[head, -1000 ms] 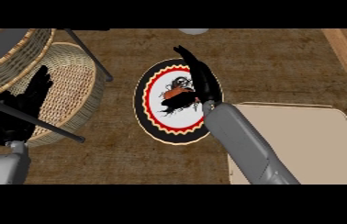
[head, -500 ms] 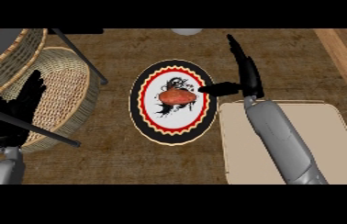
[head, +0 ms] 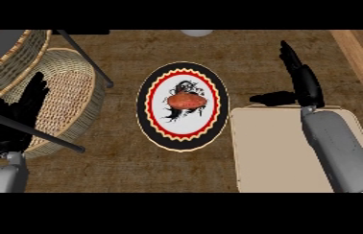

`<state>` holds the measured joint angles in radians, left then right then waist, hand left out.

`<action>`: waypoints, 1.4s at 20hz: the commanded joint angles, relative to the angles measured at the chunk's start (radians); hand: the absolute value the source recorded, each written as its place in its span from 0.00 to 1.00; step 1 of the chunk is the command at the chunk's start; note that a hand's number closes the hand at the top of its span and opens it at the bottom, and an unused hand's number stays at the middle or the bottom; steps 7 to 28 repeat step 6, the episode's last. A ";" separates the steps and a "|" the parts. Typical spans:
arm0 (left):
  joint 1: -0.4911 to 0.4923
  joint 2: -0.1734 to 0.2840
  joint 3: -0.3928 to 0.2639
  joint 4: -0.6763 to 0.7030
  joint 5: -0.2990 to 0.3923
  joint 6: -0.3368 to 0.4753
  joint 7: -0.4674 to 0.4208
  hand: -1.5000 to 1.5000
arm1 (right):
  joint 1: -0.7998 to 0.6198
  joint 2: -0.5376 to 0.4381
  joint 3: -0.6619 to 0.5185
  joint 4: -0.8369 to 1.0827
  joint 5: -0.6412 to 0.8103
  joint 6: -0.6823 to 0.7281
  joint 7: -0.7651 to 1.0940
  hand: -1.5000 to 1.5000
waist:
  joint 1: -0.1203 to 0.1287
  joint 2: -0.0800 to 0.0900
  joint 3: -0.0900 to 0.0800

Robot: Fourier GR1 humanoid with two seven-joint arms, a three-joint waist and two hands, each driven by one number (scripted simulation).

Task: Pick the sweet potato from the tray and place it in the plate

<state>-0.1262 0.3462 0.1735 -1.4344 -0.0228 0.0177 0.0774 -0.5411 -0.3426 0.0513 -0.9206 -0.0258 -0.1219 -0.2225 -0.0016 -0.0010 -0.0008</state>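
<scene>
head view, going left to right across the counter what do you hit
left hand → wicker basket → plate holding the sweet potato → beige tray → right hand

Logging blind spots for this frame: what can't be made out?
Head view only:
- Left hand: cut by the left edge, dark bars cross it.
- Tray: right side under the right forearm; the band cuts its near end.
- Plate picture: partly under the sweet potato.

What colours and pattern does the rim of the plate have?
The plate has a black rim with a red zigzag ring around its white middle, seen in the head view.
</scene>
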 commanded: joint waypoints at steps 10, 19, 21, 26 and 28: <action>-0.070 -0.161 -0.163 -0.041 -0.059 0.017 0.011 0.50 | 0.048 -0.073 -0.070 0.095 -0.048 0.123 -0.129 0.00 | -0.015 0.006 0.003; -0.070 -0.161 -0.163 -0.041 -0.059 0.017 0.011 0.50 | 0.048 -0.073 -0.070 0.095 -0.048 0.123 -0.129 0.00 | -0.015 0.006 0.003; -0.070 -0.161 -0.163 -0.041 -0.059 0.017 0.011 0.50 | 0.048 -0.073 -0.070 0.095 -0.048 0.123 -0.129 0.00 | -0.015 0.006 0.003; -0.070 -0.161 -0.163 -0.041 -0.059 0.017 0.011 0.50 | 0.048 -0.073 -0.070 0.095 -0.048 0.123 -0.129 0.00 | -0.015 0.006 0.003; -0.070 -0.161 -0.163 -0.041 -0.059 0.017 0.011 0.50 | 0.048 -0.073 -0.070 0.095 -0.048 0.123 -0.129 0.00 | -0.015 0.006 0.003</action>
